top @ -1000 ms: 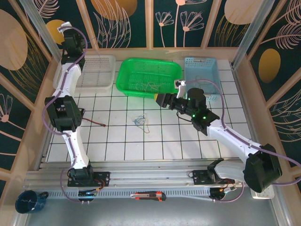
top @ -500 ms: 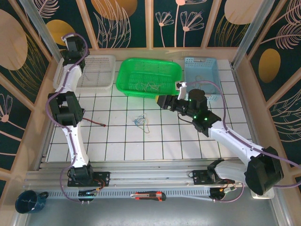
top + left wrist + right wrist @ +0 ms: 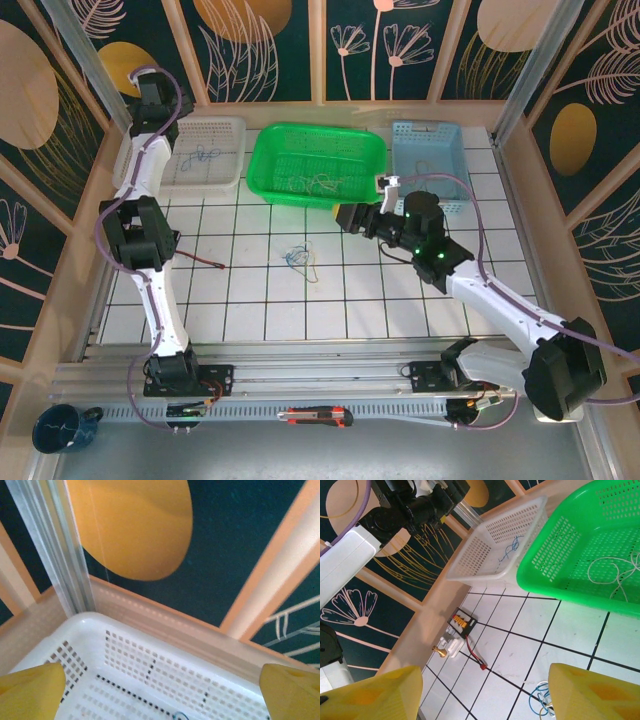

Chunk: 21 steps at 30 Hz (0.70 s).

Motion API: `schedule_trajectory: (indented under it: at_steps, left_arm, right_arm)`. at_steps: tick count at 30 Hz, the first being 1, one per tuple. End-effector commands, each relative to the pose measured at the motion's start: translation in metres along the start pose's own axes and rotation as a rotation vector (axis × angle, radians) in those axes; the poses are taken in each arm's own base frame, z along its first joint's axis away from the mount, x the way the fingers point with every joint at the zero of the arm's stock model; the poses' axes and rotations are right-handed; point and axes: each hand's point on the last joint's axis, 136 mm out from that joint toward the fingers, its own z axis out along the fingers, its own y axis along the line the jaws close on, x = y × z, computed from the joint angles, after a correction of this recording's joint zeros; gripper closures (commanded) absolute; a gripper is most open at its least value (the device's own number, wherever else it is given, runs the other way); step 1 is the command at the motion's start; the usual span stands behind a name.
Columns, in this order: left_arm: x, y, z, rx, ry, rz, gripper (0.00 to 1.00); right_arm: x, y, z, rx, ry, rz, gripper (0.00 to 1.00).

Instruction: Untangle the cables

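Blue cable [image 3: 203,155] in white basket [image 3: 186,184], left gripper [image 3: 161,692] spread wide above

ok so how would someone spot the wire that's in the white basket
At the far edge of the table, the white basket is the leftmost, next to the green basket. On its mesh floor lies one thin blue cable, loosely curled. It is alone there, while the green basket holds pale wires and a mixed tangle sits out on the table's tiles.
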Motion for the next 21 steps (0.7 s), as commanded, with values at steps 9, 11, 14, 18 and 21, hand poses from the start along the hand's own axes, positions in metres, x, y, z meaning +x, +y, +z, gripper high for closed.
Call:
schedule_trajectory:
  at_steps: [9,11,14,18,21]
  left_arm:
    - [0.021,-0.035,-0.098,0.320,0.119,-0.129,0.01]
    - [0.042,-0.042,-0.120,0.375,0.153,-0.133,0.01]
    - [0.070,-0.054,-0.157,0.458,0.198,-0.155,0.01]
    - [0.120,-0.073,-0.203,0.563,0.284,-0.181,0.01]
    - [0.158,-0.080,-0.238,0.642,0.346,-0.233,0.01]
  right_arm:
    - [0.047,-0.041,0.012,0.091,0.107,0.034,0.34]
    - [0.061,-0.048,0.017,0.104,0.142,0.045,0.35]
    - [0.083,-0.058,0.026,0.127,0.199,0.055,0.36]
    - [0.111,-0.070,0.037,0.178,0.272,0.052,0.37]
    - [0.131,-0.080,0.043,0.223,0.317,0.050,0.39]
